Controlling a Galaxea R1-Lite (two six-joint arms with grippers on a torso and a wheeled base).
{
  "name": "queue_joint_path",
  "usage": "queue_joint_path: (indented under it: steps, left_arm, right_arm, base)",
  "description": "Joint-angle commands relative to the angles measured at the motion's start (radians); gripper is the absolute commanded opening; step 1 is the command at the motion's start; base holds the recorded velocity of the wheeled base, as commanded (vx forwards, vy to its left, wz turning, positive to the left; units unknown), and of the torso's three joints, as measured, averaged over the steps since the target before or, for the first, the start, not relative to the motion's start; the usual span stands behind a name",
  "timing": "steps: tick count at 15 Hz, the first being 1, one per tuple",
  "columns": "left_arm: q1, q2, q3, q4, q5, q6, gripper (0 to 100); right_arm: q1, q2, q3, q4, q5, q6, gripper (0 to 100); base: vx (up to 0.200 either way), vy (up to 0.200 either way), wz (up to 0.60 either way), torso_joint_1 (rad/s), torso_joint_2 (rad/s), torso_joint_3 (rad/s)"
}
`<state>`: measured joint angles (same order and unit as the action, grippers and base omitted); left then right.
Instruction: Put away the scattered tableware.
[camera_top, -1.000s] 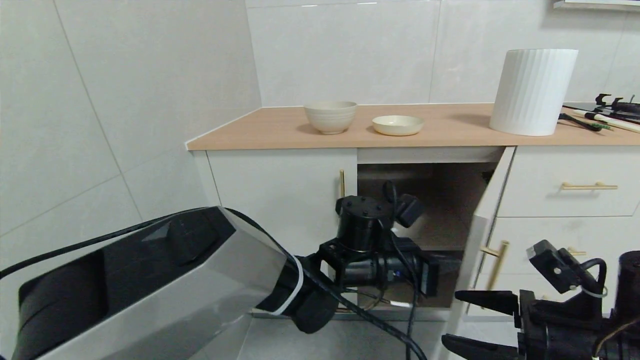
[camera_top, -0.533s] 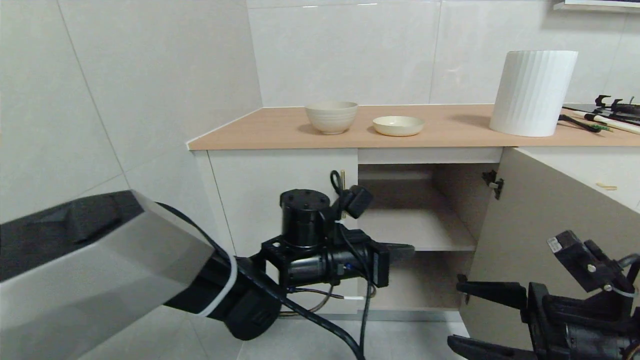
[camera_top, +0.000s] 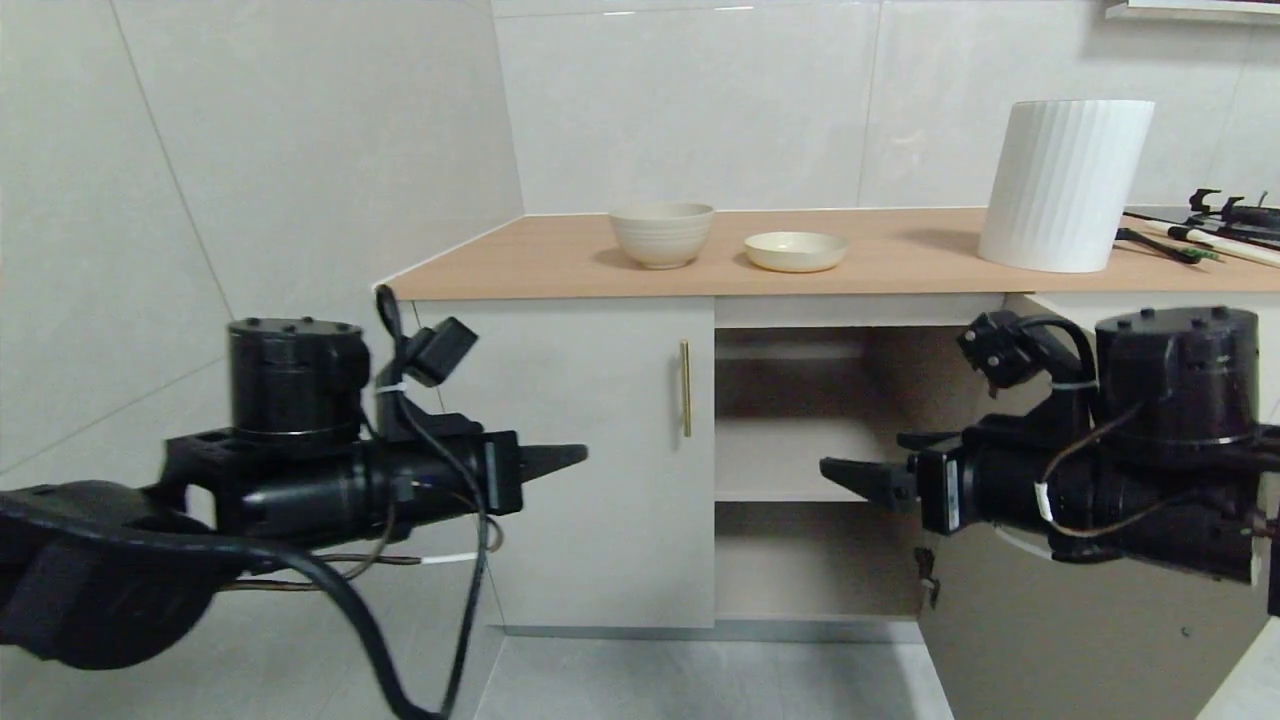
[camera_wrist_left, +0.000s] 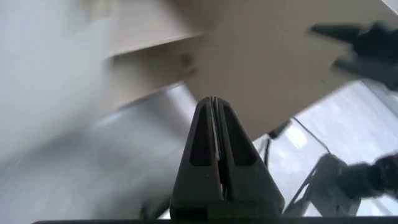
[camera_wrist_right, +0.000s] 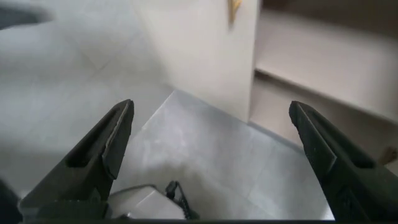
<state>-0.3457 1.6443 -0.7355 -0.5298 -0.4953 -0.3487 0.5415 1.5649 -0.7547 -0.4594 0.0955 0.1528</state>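
A cream bowl (camera_top: 661, 233) and a small cream plate (camera_top: 796, 250) sit side by side on the wooden countertop (camera_top: 500, 268). Both arms hang below counter height, in front of the cabinet. My left gripper (camera_top: 565, 458) is shut and empty, pointing right in front of the closed left cabinet door (camera_top: 590, 450); in the left wrist view its fingers (camera_wrist_left: 213, 106) are pressed together. My right gripper (camera_top: 870, 458) is open and empty, pointing left before the open cabinet bay (camera_top: 800, 460). In the right wrist view the right gripper (camera_wrist_right: 211, 124) has its fingers spread wide over the floor.
A tall white ribbed container (camera_top: 1065, 183) stands on the counter to the right, with dark utensils (camera_top: 1210, 235) beyond it. The right cabinet door (camera_top: 1050, 620) is swung wide open. A gold handle (camera_top: 685, 387) marks the closed door. Tiled walls enclose the corner at left.
The right cabinet door has swung from partly to fully open. My left arm has drawn back left and upward out of the cabinet. My right arm has risen to the opening.
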Motion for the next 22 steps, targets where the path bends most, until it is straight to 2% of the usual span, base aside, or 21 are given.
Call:
queue_joint_path:
  steps: [1, 3, 5, 6, 9, 12, 18, 22]
  left_arm:
    - [0.162, -0.265, 0.013, 0.197, 0.004, 0.007, 0]
    - [0.211, -0.377, -0.002, 0.367, 0.006, 0.010, 0]
    - [0.212, -0.416, -0.048, 0.465, 0.004, 0.036, 0]
    - [0.212, -0.416, -0.105, 0.519, 0.006, 0.045, 100]
    - [0.212, -0.414, -0.108, 0.468, 0.000, 0.033, 100]
    - [0.212, -0.423, -0.104, 0.429, 0.006, 0.034, 100]
    - [0.206, -0.468, -0.099, 0.430, -0.003, 0.036, 100]
    - [0.206, -0.455, -0.099, 0.430, -0.006, 0.036, 100]
  right_arm:
    - [-0.003, 0.037, -0.249, 0.186, -0.034, 0.001, 100]
    - [-0.002, 0.046, -0.330, 0.301, -0.034, 0.014, 100]
    - [-0.005, 0.026, -0.361, 0.344, -0.036, 0.041, 100]
    - [-0.017, -0.017, -0.353, 0.349, -0.020, 0.116, 100]
    - [-0.031, -0.117, -0.249, 0.352, -0.017, 0.119, 100]
    - [-0.038, -0.123, -0.253, 0.387, -0.017, 0.119, 100]
    - [-0.034, -0.166, -0.253, 0.395, 0.003, 0.117, 100]
    - [-0.034, -0.171, -0.253, 0.395, 0.003, 0.120, 100]
  base:
    - [0.000, 0.000, 0.00, 0.000, 0.00, 0.000]
    - [0.000, 0.000, 0.00, 0.000, 0.00, 0.000]
    - [0.000, 0.000, 0.00, 0.000, 0.00, 0.000]
    - [0.000, 0.000, 0.00, 0.000, 0.00, 0.000]
    - [0.000, 0.000, 0.00, 0.000, 0.00, 0.000]
    - [0.000, 0.000, 0.00, 0.000, 0.00, 0.000]
    - [0.000, 0.000, 0.00, 0.000, 0.00, 0.000]
    - [0.200, 0.000, 0.00, 0.005, 0.00, 0.002]
